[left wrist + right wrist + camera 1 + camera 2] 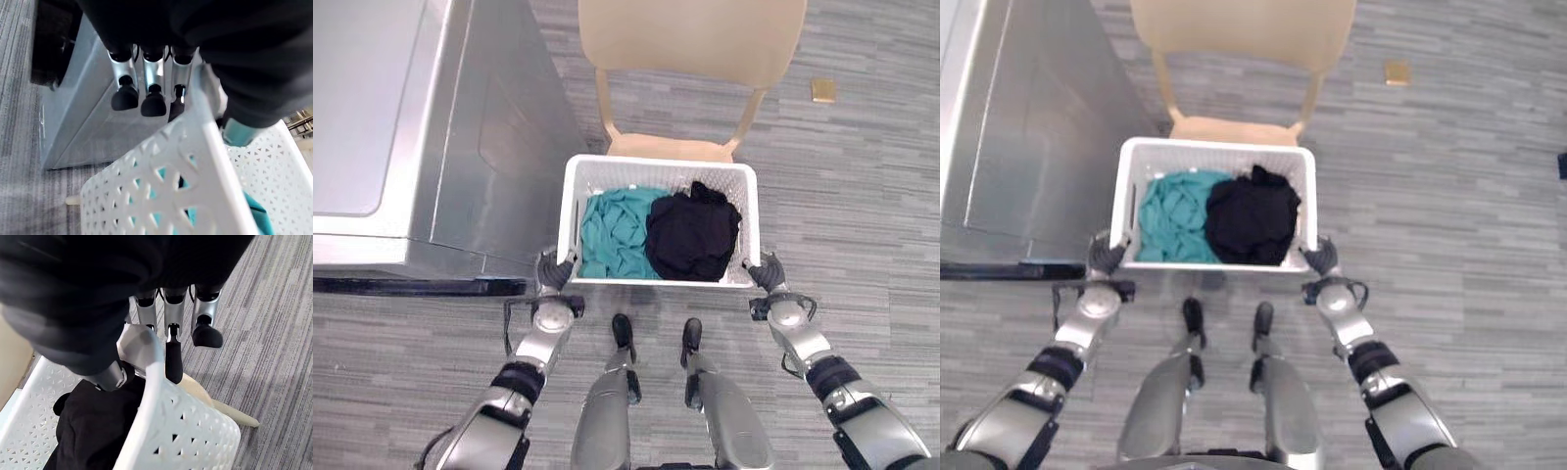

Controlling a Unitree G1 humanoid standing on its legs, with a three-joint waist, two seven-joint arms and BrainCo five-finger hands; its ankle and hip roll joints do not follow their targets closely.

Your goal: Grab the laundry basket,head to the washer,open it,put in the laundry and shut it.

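A white lattice laundry basket (661, 163) sits straight ahead, its far end over the seat of a wooden chair (690, 39). Inside lie a teal garment (612, 230) on the left and a black garment (693, 235) on the right. My left hand (551, 269) grips the basket's near left corner. In the left wrist view its fingers (124, 93) run down the outside of the wall (161, 186), the thumb inside. My right hand (766, 272) holds the near right corner the same way, fingers (173, 357) outside the rim (151, 377). The silver washer (411, 127) stands to the left.
The washer's side panel (509, 137) stands close to the basket's left wall. The chair's backrest and legs block the way ahead. A small tan square (822, 90) lies on the grey striped carpet at the far right, with open floor around it.
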